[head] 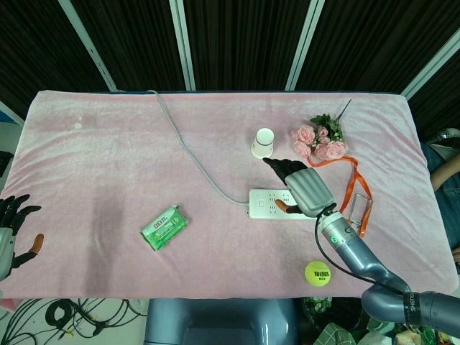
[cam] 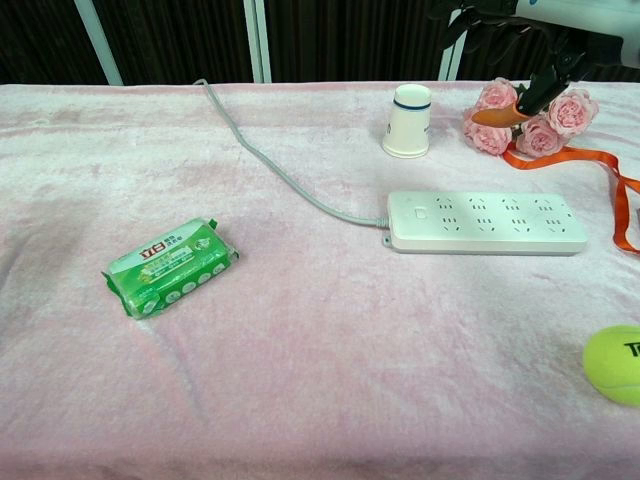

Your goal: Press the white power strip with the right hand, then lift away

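The white power strip [head: 272, 204] [cam: 487, 222] lies flat on the pink cloth right of centre, its grey cable [head: 187, 147] [cam: 270, 160] running off to the far left edge. My right hand [head: 300, 185] [cam: 512, 28] hovers above the strip's right half with fingers spread. In the chest view it is high up at the frame's top and well clear of the strip. It holds nothing. My left hand [head: 12, 224] hangs off the table's near left corner, fingers apart and empty; it does not appear in the chest view.
A white paper cup [head: 264, 142] [cam: 408, 120] and a bunch of pink roses [head: 320, 141] [cam: 535, 122] with an orange ribbon [head: 357, 195] stand just behind the strip. A green packet [head: 164, 227] [cam: 170, 265] lies left of it. A tennis ball [head: 317, 272] [cam: 615, 362] sits near the front right edge.
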Controlling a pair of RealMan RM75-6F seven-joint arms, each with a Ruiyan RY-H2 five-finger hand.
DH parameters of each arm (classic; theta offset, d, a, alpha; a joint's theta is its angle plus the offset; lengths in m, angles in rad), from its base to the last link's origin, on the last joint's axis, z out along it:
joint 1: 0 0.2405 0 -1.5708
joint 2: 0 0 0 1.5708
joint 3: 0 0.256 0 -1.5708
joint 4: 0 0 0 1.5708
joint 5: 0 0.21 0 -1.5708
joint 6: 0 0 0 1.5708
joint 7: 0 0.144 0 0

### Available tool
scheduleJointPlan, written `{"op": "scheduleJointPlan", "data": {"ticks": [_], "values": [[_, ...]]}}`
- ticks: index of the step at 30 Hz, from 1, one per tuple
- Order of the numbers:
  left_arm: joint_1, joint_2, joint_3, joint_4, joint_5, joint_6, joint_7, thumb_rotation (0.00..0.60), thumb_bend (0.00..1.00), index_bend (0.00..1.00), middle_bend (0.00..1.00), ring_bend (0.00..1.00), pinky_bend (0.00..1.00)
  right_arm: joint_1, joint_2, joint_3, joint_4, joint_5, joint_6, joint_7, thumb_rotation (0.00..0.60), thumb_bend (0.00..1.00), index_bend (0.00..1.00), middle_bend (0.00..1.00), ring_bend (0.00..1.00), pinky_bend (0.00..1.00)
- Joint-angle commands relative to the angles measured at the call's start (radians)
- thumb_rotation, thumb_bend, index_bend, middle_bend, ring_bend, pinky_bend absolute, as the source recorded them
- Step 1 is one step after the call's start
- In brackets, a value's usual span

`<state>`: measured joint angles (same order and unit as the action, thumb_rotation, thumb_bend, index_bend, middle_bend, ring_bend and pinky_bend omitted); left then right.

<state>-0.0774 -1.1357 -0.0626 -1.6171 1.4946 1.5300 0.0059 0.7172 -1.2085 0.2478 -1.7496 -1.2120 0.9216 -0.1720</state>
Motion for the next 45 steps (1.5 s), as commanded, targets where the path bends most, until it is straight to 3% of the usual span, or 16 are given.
{"op": "scheduleJointPlan", "data": {"ticks": [1,18,29,33,35,41,45], "values": [[0.0,0.0,-0.001,0.0,-0.001,0.0,0.0,0.6,0.38,0.25,0.11,0.04,0.06,0.002,0.002,-0.003,-0.001,0.001,-0.001,0.001,0.6,0.2,0.09,0.16,0.18,0.23],[0.0,0.001,0.0,0.0,0.002,0.0,-0.002,0.6,0.38,0.25,0.11,0.04,0.06,0.01,0.002,-0.02,0.001,0.011,0.006,-0.005,0.6,0.2,0.09,0.16,0.18,0.23],[0.0,0.0,-0.001,-0.002,-0.002,-0.001,0.001,0.6,0.38,0.25,0.11,0.04,0.06,0.01,0.014,-0.028,-0.005,0.025,0.006,-0.012,0.6,0.2,0.09,0.17,0.21,0.23],[0.001,0.0,-0.001,-0.003,-0.002,-0.001,0.0,0.6,0.38,0.25,0.11,0.05,0.06,0.01,0.02,-0.034,-0.008,0.026,0.008,-0.02,0.6,0.21,0.08,0.22,0.27,0.25],[0.001,0.001,-0.001,-0.003,-0.002,-0.001,0.0,0.6,0.38,0.25,0.11,0.05,0.06,0.009,0.023,-0.037,-0.009,0.025,0.01,-0.027,0.6,0.24,0.08,0.3,0.35,0.3],[0.001,0.001,-0.002,-0.004,-0.004,-0.001,-0.001,0.6,0.38,0.25,0.11,0.04,0.06,0.006,0.054,-0.076,-0.022,0.038,-0.015,-0.083,0.6,0.55,0.1,0.7,0.77,0.79],[0.0,0.0,-0.001,-0.004,-0.004,-0.004,0.004,0.6,0.38,0.25,0.11,0.04,0.06,0.018,0.082,-0.115,-0.041,0.079,-0.071,-0.145,0.6,0.72,0.13,0.84,0.9,0.92]]}}
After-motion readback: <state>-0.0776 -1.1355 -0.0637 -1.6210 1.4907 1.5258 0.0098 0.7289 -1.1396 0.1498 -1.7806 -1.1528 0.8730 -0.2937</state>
